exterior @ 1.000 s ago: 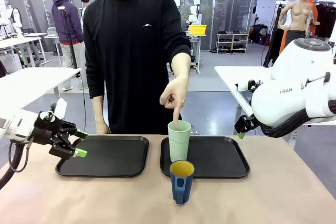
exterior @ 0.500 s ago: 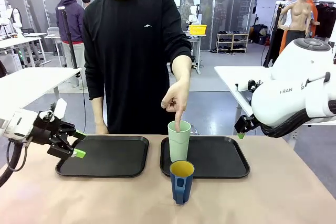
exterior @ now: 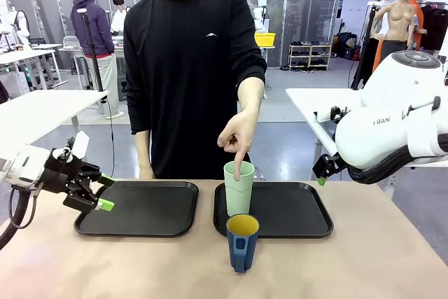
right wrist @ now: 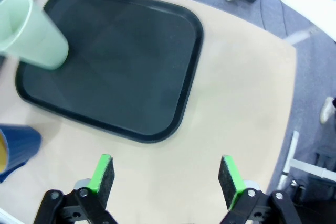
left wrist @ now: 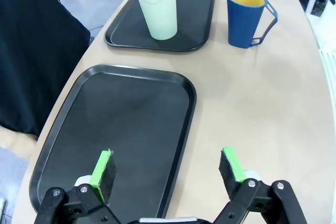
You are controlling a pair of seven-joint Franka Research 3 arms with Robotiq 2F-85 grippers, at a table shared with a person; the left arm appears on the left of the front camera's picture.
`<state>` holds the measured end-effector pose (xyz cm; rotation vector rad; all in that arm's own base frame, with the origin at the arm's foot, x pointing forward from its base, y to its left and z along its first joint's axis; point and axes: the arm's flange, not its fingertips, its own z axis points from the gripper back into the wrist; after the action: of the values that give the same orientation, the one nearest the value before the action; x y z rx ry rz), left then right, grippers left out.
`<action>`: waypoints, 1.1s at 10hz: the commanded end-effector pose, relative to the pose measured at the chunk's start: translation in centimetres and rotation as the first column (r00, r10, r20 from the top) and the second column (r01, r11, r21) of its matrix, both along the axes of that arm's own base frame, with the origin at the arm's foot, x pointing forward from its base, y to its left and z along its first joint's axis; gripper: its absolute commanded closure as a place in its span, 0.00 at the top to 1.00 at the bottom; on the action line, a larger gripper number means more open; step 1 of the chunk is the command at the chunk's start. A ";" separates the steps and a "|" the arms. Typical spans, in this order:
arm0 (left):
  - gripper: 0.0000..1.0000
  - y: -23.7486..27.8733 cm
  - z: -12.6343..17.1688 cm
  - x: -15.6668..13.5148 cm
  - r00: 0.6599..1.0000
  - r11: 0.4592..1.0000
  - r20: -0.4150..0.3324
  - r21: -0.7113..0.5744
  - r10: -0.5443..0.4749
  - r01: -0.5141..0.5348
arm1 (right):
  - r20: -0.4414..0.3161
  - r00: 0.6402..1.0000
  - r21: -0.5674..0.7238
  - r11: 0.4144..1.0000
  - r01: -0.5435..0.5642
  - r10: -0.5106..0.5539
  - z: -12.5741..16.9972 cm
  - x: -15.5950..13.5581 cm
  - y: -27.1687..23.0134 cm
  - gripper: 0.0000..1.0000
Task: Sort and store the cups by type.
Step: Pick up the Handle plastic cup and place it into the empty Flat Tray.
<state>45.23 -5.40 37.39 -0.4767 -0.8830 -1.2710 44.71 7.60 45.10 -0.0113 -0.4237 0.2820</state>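
Observation:
A tall pale mint-green tumbler stands upright on the left end of the right black tray; it shows again as the tumbler and tumbler. The person's finger points down into its mouth. A shorter dark blue mug with a yellow inside stands on the paper-covered table in front of that tray, seen too as the mug and mug. My left gripper hovers open over the left edge of the left tray, nothing in it. My right gripper is open and holds nothing, above the table beside the right tray.
The left black tray lies bare. The person stands at the far side of the table behind the trays. My right arm's white body hangs over the right end of the table.
The person's pointing hand has lowered slightly over the tumbler and the person has straightened up. My left gripper drifted a little to the left. The cups have not moved.

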 end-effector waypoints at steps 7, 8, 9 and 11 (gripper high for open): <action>1.00 -0.1 -0.1 0.0 1.000 1.000 0.027 -0.019 0.001 0.000 | -0.225 0.587 -0.339 0.502 -0.796 0.778 -1.3 -1.9 0.0 1.00; 1.00 -0.1 -0.1 0.0 1.000 1.000 0.027 -0.019 0.001 0.000 | -0.253 0.519 -0.355 0.421 -0.835 0.817 -1.7 -2.2 0.1 1.00; 1.00 -0.1 -0.1 0.0 1.000 1.000 0.027 -0.019 0.001 0.000 | -0.295 0.439 -0.337 0.338 -0.879 0.849 -1.9 -2.5 0.1 1.00; 1.00 -0.1 -0.1 0.0 1.000 1.000 0.027 -0.019 0.001 0.000 | -0.296 0.365 -0.264 0.292 -0.919 0.883 -1.9 -2.5 0.1 1.00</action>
<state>45.24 -5.42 37.42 -0.4765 -0.8835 -1.2713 42.14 8.45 42.94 -0.2206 -0.2156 1.5181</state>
